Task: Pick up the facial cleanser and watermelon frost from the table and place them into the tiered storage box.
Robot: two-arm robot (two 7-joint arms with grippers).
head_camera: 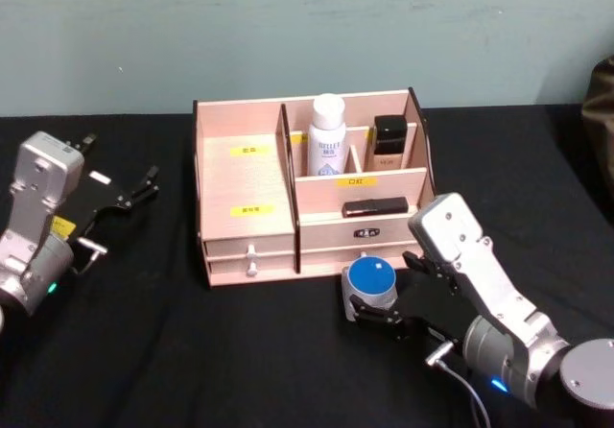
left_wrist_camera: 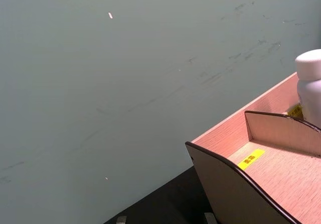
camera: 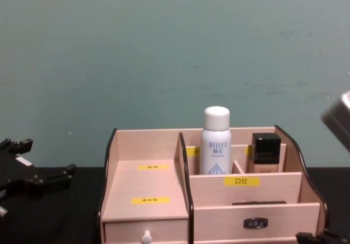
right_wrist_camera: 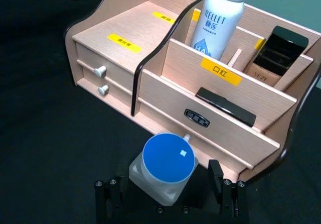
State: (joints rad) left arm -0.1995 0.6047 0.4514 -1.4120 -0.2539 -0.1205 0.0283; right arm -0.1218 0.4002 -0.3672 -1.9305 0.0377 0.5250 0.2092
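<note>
Right gripper (right_wrist_camera: 163, 184) fingers apart astride the blue-lidded jar (head_camera: 371, 277) on the desk (head_camera: 240, 351), 6 o'clock of the tiered storage box (head_camera: 245, 174), hard by its drawer front; white cleanser bottle (head_camera: 327, 135) upright in rear compartment; left gripper (head_camera: 129, 210) idle at 9 o'clock, fingers apart.

We count one tiered storage box (head_camera: 245, 180) on the bench (head_camera: 144, 351). Standing in it we find two bottles: one white bottle (head_camera: 327, 135) and one dark-capped bottle (head_camera: 389, 142). One flat black case (head_camera: 374, 207) lies on its middle step. In front of the box stands one blue-lidded jar (head_camera: 371, 282). On the box we count five yellow labels (right_wrist_camera: 124, 41), two of them partly hidden by the bottles, three drawer knobs (right_wrist_camera: 100, 71) and one dark nameplate (right_wrist_camera: 196, 118). There are two grippers: the left gripper (head_camera: 120, 215) and the right gripper (head_camera: 393, 289).
</note>
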